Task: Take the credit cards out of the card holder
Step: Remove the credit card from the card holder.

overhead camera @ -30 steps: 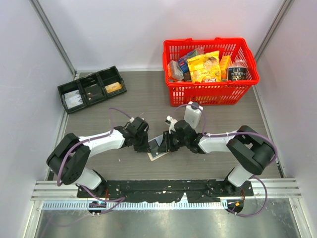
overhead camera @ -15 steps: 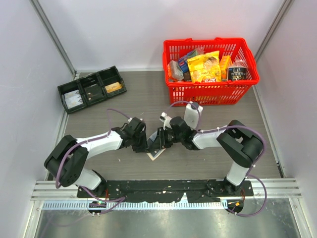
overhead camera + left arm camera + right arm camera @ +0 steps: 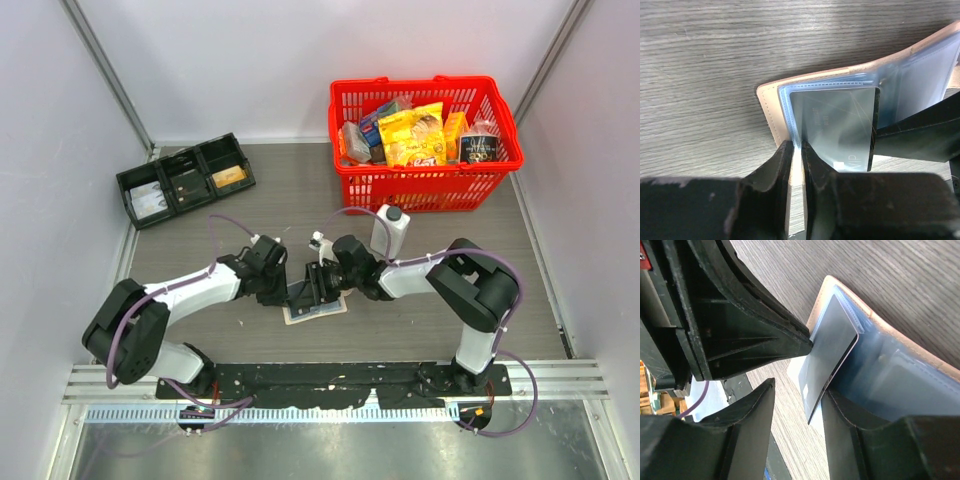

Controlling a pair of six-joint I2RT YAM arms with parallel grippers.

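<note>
One card holder (image 3: 302, 314) — one basket (image 3: 425, 186), one tray (image 3: 166, 185)

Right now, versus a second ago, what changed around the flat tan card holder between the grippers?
The left gripper and right gripper shifted slightly leftward with the tan card holder, which now lies flatter. The right jaws stand open around the grey card. Red plastic basket, black tray, white bottle unchanged.

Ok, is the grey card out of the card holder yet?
Partly out: the grey card sticks out of a blue sleeve of the card holder, within the open right gripper, its far end tucked inside.
</note>
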